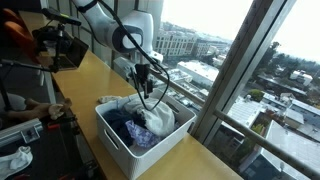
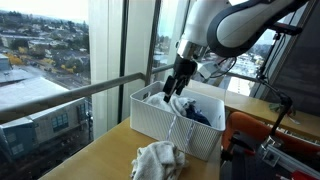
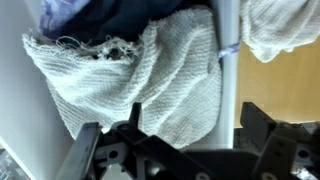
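Note:
A white slatted basket (image 1: 118,143) (image 2: 160,122) stands on the wooden table by the window. It holds a white knitted cloth (image 3: 150,80) (image 1: 157,119) and dark blue clothing (image 3: 130,15) (image 1: 124,122). My gripper (image 1: 147,88) (image 2: 174,90) (image 3: 175,140) hangs just above the basket. In the wrist view its fingers stand wide apart with nothing between them, and the white cloth lies below, spread up against the basket's wall (image 3: 228,60). Another white cloth (image 2: 158,160) (image 3: 285,30) lies on the table outside the basket.
The window glass and its railing (image 2: 90,90) run close behind the basket. A dark camera rig (image 1: 60,45) is at the table's far side. Red equipment (image 2: 265,140) stands past the basket.

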`<state>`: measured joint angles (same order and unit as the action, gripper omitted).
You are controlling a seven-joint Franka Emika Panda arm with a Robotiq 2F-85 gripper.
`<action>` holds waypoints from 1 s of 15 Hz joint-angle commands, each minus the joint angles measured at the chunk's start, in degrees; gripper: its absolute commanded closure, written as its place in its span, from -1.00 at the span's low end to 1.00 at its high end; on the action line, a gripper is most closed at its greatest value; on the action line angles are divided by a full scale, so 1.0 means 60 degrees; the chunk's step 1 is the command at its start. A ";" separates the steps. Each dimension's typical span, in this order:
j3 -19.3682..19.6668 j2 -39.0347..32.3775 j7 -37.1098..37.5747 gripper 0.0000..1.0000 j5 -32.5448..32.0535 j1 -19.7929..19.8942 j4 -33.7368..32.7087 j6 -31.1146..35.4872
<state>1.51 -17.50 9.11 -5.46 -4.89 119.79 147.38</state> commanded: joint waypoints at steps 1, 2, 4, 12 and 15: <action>-0.0245 0.0592 0.0233 -1.00 -0.0090 -0.0310 0.0194 -0.0042; -0.0335 0.0668 0.0268 -1.00 -0.0104 -0.0411 0.0218 -0.0004; -0.0550 0.0789 0.0319 -1.00 -0.0121 -0.0624 0.0309 0.0089; -0.1352 -0.0050 0.0421 -1.00 0.0066 -0.1354 0.0556 0.0582; -0.1393 -0.0499 0.0398 -1.00 0.0046 -0.1482 0.0587 0.0730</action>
<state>-6.53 -18.12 11.50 -5.42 -13.39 123.42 149.87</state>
